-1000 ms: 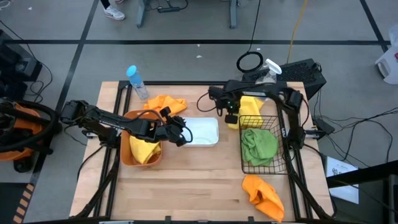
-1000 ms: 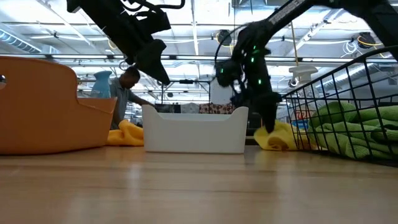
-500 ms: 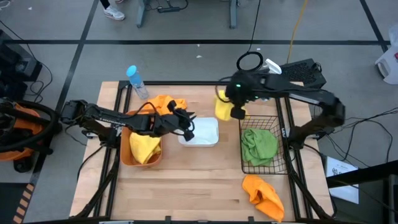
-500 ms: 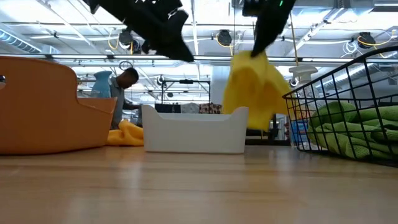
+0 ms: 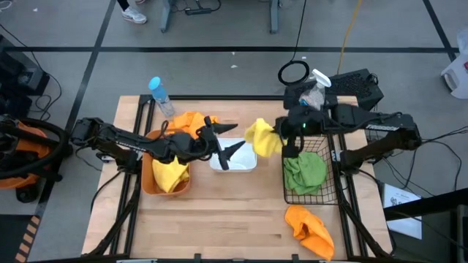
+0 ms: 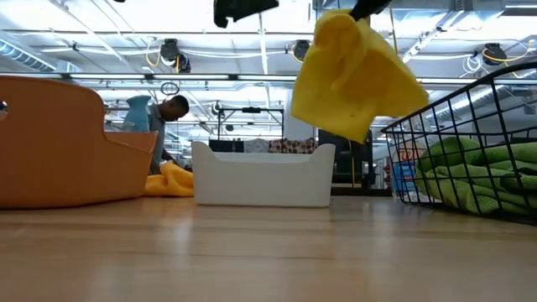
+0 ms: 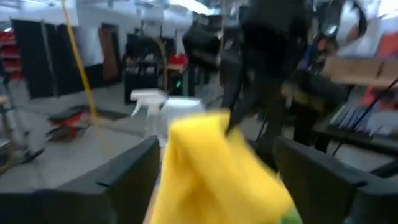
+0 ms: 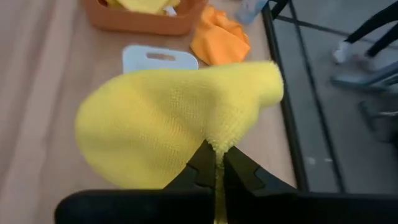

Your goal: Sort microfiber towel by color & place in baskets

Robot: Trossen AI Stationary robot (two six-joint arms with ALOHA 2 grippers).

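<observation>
Aloft, the right gripper (image 8: 214,163) pinches a yellow towel (image 5: 263,138) above the white tub (image 5: 235,155).

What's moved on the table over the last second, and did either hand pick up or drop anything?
The right hand, shut on a yellow towel, has lifted it off the table beside the wire basket and swung it out toward the white tub. The left hand opened wide above that tub, holding nothing. Unchanged: the yellow towel in the orange tub, the green towels, both orange towels, the spray bottle.
</observation>
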